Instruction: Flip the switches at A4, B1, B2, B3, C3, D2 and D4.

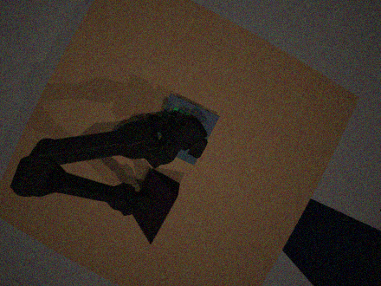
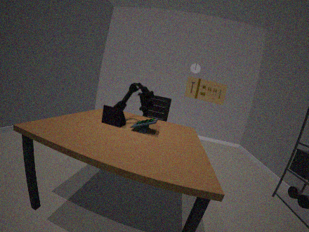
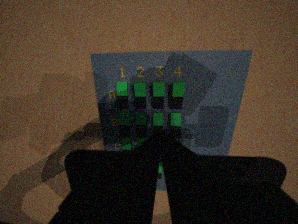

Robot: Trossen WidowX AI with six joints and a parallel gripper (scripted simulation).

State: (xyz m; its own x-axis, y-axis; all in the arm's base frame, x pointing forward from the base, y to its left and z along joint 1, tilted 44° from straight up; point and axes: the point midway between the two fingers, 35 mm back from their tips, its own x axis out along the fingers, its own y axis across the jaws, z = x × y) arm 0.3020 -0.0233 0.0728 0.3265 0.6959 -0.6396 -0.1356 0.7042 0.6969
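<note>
The switch panel (image 1: 212, 120) (image 3: 235, 65) (image 2: 135, 126) is a tilted blue-grey plate with printed numbers and letters. In the wrist view, switches A1 (image 3: 122, 89), A2 (image 3: 140, 90), A3 (image 3: 158, 90) and A4 (image 3: 178, 90) show green far halves and black near halves. B3 (image 3: 158, 119) and B4 (image 3: 175, 119) show bright green; B1 (image 3: 123, 119) and B2 (image 3: 141, 119) are in shadow. C1 (image 3: 127, 144) is partly visible. The fingers hide most of rows C and D. Which ends are raised is unclear. My gripper (image 3: 160, 135) is shut and empty, its tips over the panel around the near side of B3; contact is unclear.
The arm's dark base (image 1: 158, 201) (image 2: 113, 116) stands on the wooden table (image 1: 260, 143) (image 2: 158, 158) beside the panel. The arm covers much of the panel in the top view. Arm shadows fall across the panel's left side and the table.
</note>
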